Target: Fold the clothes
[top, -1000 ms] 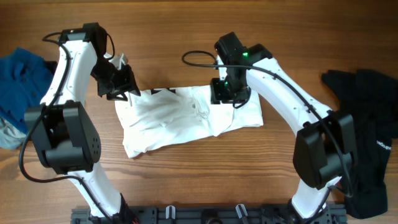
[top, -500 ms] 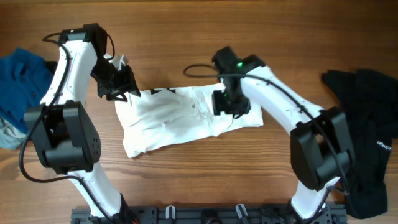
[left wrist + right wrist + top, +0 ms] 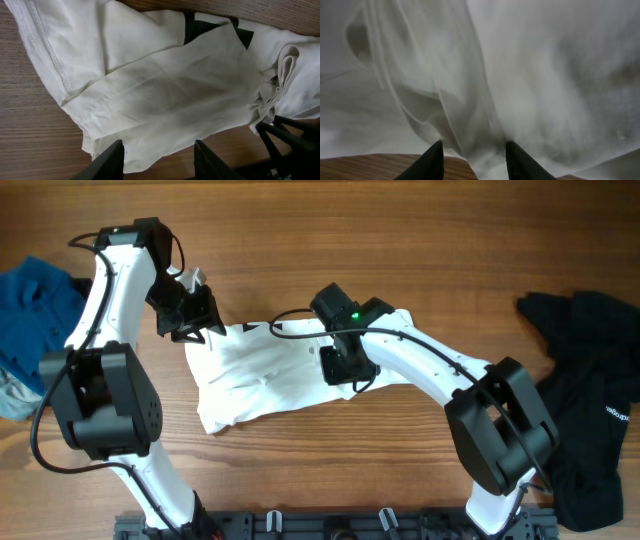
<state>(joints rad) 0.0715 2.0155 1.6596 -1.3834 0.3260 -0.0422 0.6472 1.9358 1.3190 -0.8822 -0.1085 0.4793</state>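
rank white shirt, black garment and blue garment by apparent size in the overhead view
1. white shirt and black garment: too close to rank, both partly hidden or cropped
2. blue garment: smallest, cropped by the frame

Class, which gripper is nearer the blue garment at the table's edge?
Left. The left gripper sits at the white T-shirt corner closest to the blue garment; the right gripper is over the shirt's middle, farther off.

White T-shirt (image 3: 165,95) crumpled on wood table (image 3: 30,135). Stitched hem (image 3: 47,52) runs toward 10 o'clock, dark print (image 3: 189,30) peeks out at 12. Left gripper (image 3: 159,157) at 6, fingers (image 3: 111,160) apart, shirt edge lying loose between them (not pinched). Black frame (image 3: 292,137) at 4, unclear what.
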